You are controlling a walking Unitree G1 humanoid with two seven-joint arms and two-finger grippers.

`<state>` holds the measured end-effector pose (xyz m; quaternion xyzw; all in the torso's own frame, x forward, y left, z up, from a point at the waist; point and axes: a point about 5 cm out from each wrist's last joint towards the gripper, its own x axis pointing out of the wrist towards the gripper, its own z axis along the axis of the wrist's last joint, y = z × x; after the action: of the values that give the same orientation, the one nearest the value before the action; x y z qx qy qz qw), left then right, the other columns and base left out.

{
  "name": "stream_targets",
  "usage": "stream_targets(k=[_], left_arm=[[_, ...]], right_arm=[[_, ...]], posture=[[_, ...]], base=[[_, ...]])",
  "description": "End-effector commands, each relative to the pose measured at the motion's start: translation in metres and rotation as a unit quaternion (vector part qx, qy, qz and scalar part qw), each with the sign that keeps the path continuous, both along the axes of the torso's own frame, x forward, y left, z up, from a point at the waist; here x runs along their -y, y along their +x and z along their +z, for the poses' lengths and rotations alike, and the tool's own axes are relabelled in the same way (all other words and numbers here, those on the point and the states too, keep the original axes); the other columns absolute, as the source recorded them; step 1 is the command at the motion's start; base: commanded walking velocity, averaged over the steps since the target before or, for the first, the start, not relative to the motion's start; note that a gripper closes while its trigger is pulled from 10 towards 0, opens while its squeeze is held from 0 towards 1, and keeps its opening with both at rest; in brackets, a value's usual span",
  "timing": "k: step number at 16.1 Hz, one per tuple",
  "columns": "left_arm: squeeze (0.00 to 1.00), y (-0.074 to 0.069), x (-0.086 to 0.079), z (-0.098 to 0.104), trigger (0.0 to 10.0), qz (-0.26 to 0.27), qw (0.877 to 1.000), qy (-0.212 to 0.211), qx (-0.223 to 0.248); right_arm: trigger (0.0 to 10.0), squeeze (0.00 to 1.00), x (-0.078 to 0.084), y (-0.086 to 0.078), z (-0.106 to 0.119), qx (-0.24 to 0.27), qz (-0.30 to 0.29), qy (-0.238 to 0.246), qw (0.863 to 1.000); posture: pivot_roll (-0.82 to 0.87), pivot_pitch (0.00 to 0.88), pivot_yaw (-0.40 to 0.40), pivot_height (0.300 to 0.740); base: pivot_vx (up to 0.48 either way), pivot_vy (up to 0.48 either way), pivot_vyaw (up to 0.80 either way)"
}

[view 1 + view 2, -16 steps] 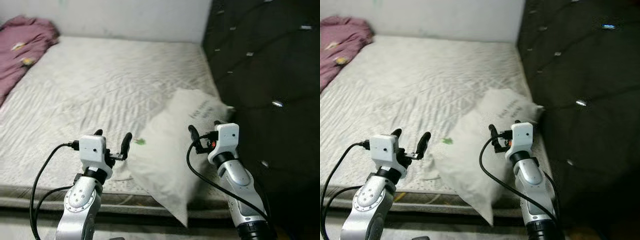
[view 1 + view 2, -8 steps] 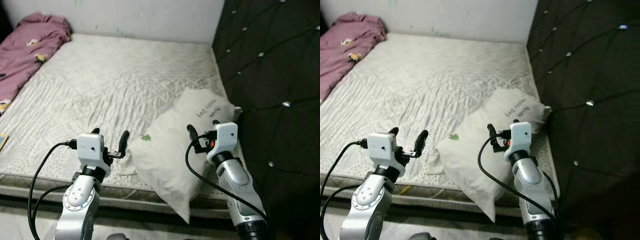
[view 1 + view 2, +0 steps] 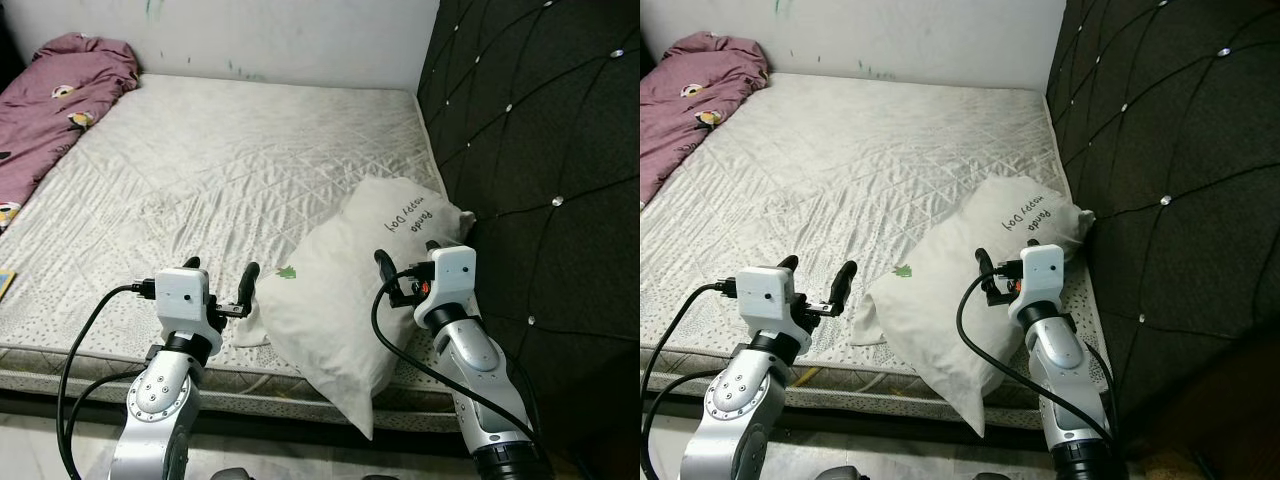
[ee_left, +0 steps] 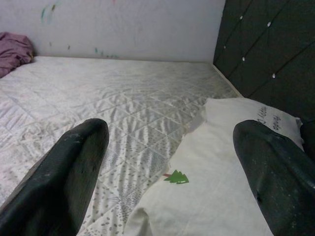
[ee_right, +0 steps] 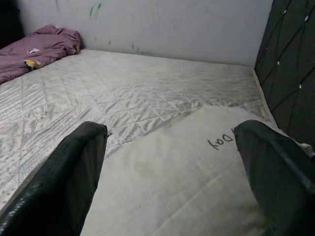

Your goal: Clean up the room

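Note:
A white pillow (image 3: 360, 270) with a small green tree print and black lettering lies at the near right corner of the bare quilted mattress (image 3: 230, 160), hanging over its front edge. My left gripper (image 3: 220, 275) is open just left of the pillow, above the mattress edge. My right gripper (image 3: 408, 268) is open over the pillow's right side. In the left wrist view the pillow (image 4: 221, 167) lies ahead between the fingers (image 4: 69, 172). In the right wrist view the pillow (image 5: 187, 187) lies close below the fingers (image 5: 74, 172).
A crumpled purple blanket (image 3: 50, 100) lies at the far left of the mattress. A black tufted headboard (image 3: 540, 130) stands along the right side. A pale wall (image 3: 280, 40) runs behind the bed. Light floor (image 3: 60, 440) shows in front of the bed.
The camera has pulled back and tilted, so more of the bed and floor shows. Both grippers keep the same open pose beside the pillow.

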<state>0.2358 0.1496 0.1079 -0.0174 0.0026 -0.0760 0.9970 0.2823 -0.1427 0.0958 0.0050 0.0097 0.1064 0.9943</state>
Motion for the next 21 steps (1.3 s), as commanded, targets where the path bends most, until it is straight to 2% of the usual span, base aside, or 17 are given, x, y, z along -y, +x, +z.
stream_targets(k=[1,6,17,21], left_arm=[[0.0,-0.0005,-0.0004,-0.0028,10.0,0.003,1.0,0.005,-0.009],[0.0,0.0003,-0.0004,-0.0027,10.0,0.008,1.0,0.006,-0.008],[0.0,-0.001,-0.0013,0.0001,10.0,0.001,1.0,-0.009,0.003],[0.0,-0.0013,-0.0014,0.0002,10.0,-0.001,1.0,-0.008,0.002]], right_arm=[[10.0,0.0,0.0025,0.0008,0.0034,0.003,-0.002,0.001,1.0],[10.0,0.0,0.0019,0.0014,0.0043,0.007,0.002,0.002,1.0],[10.0,0.0,0.0024,0.0009,0.003,0.004,0.002,-0.001,1.0],[10.0,0.0,0.0022,0.0009,0.0028,0.003,0.001,-0.002,1.0]], posture=[[0.03,0.037,-0.01,0.721],[0.03,0.036,-0.013,0.671],[0.03,0.038,-0.016,0.671],[0.03,0.042,-0.016,0.671]], base=[[0.0,0.0,0.0],[0.0,0.0,0.0],[0.0,0.0,0.0],[0.314,0.0,0.0]])
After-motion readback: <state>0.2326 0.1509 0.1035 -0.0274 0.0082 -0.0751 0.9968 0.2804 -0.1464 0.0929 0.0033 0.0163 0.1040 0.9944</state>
